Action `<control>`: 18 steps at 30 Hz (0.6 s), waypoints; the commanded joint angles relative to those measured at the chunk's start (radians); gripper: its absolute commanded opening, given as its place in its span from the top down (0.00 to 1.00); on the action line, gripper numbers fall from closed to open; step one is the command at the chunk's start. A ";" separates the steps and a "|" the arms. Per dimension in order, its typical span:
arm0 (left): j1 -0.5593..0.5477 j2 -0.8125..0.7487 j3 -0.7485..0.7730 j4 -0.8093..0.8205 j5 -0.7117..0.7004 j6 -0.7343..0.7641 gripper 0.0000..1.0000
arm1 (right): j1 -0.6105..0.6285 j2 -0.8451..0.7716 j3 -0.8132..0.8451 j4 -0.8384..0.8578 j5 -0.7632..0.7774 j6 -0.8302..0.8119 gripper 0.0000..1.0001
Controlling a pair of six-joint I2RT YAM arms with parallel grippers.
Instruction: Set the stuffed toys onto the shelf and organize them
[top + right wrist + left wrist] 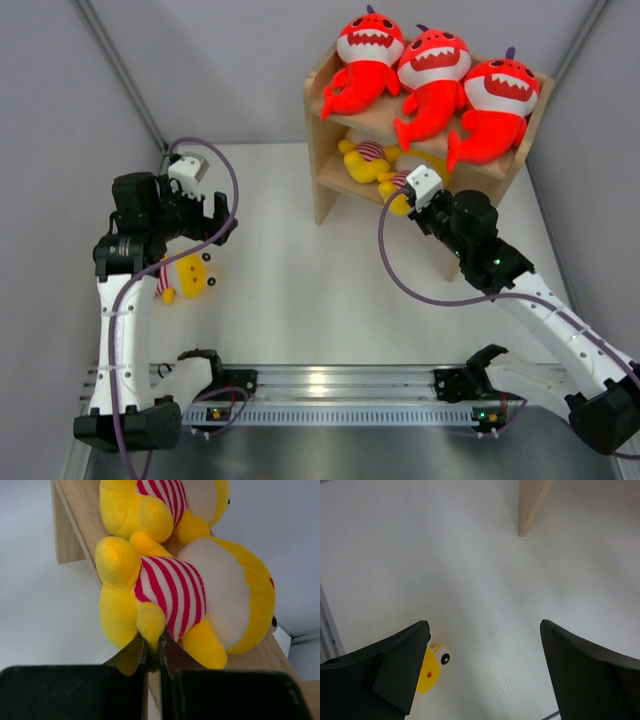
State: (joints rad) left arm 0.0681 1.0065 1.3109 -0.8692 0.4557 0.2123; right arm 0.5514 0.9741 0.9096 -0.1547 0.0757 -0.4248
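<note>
Three red-orange sharks (432,72) sit side by side on the top tier of the wooden shelf (322,130). Two yellow striped toys lie on the lower tier, one (366,160) at the left, one (185,595) at the front edge. My right gripper (153,652) is shut on a limb of the front yellow toy; it also shows at the shelf in the top view (408,195). A third yellow toy (187,276) lies on the table at the left. My left gripper (485,650) is open and empty above it; only the toy's face (431,667) shows beside the left finger.
The shelf's left side panel (532,505) stands ahead of the left gripper. A metal rail (340,395) with the arm bases runs along the near table edge. Grey walls close in the left and right sides.
</note>
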 commanded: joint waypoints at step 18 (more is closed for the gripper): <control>0.002 0.124 -0.096 0.013 -0.233 0.131 0.02 | 0.044 -0.012 0.072 -0.065 0.137 0.101 0.28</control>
State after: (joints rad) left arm 0.0677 1.0714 1.2541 -0.8677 0.3290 0.2848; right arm 0.5522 0.9951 0.9382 -0.1963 0.1486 -0.3485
